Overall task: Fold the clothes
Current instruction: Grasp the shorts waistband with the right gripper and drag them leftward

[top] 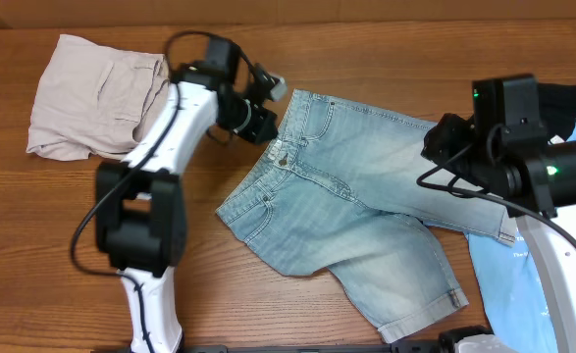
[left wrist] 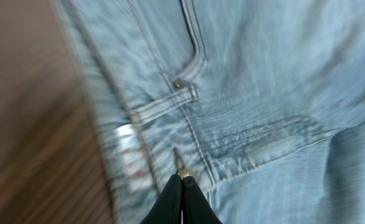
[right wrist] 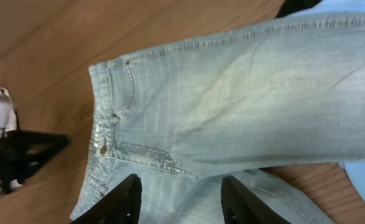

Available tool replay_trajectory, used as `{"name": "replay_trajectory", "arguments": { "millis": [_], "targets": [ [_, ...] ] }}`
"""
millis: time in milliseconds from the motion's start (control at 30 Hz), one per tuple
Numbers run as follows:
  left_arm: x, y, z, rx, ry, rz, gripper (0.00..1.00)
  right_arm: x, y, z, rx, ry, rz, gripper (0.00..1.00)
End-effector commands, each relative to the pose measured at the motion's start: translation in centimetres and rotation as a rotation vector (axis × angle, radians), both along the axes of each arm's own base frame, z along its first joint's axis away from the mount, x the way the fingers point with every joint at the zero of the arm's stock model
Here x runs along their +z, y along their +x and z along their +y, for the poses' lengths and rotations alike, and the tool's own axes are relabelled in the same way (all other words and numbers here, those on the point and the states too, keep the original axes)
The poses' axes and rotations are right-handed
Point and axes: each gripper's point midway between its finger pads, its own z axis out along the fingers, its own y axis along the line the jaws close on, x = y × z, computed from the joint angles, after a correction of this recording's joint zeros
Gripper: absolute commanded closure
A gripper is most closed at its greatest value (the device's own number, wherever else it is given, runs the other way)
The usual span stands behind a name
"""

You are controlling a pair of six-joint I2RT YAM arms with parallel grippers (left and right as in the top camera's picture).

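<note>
The faded light-blue denim shorts point(top: 346, 196) lie spread flat mid-table, waistband to the far left, legs toward the right and front. My left gripper point(top: 268, 118) hovers at the waistband. In the left wrist view its fingers point(left wrist: 183, 177) are shut together with no cloth between them, tips by the brass button point(left wrist: 185, 174). My right gripper point(top: 443, 147) is over the far leg. In the right wrist view it is open point(right wrist: 182, 190) above the denim point(right wrist: 244, 106), holding nothing.
Crumpled beige shorts point(top: 91, 93) lie at the far left. A sky-blue printed T-shirt point(top: 513, 284) lies at the right front and a black garment point(top: 572, 98) at the far right. Bare wood table point(top: 32, 245) surrounds them.
</note>
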Motion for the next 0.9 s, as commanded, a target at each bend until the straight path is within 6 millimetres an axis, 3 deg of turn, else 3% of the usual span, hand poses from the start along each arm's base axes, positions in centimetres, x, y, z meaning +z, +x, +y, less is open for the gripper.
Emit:
{"name": "replay_trajectory", "arguments": {
  "millis": [0,133,200,233,300,367,433,567,700,833,867],
  "targets": [
    [-2.7,-1.5,-2.6,-0.14,-0.042,0.028,0.96,-0.5,0.6,0.2,-0.001,0.008,0.024,0.55],
    [-6.5,-2.6,-3.2,-0.188,-0.001,0.079,0.96,-1.8,1.2,0.3,-0.001,0.001,0.067,0.55],
    [-8.4,-2.7,-2.4,-0.171,0.071,0.103,0.96,-2.7,1.5,0.4,-0.001,-0.004,0.096,0.55],
    [-9.4,-2.4,-1.3,-0.125,0.142,0.119,0.96,-3.2,1.7,0.4,-0.001,-0.007,0.112,0.55],
    [-11.6,-1.3,2.5,0.037,0.343,0.144,0.96,-4.1,2.0,0.4,-0.002,-0.012,0.141,0.55],
    [-12.5,0.0,7.9,0.258,0.55,0.149,0.96,-5.0,2.2,0.6,0.001,-0.012,0.169,0.55],
    [-12.5,0.9,12.1,0.408,0.626,0.162,0.96,-5.7,2.4,0.8,0.007,-0.004,0.194,0.55],
    [-12.5,1.5,19.1,0.612,0.567,0.244,0.96,-6.8,2.3,1.4,0.027,0.014,0.241,0.55],
    [-11.6,1.9,21.3,0.635,0.283,0.312,0.96,-7.6,2.7,1.5,0.028,0.014,0.258,0.55],
    [-10.3,1.7,25.1,0.756,0.263,0.324,0.96,-8.3,2.9,1.7,0.035,0.016,0.274,0.55],
    [-9.8,1.9,25.2,0.767,0.238,0.322,0.96,-8.5,2.8,1.7,0.04,0.013,0.282,0.55]
  ]
}}
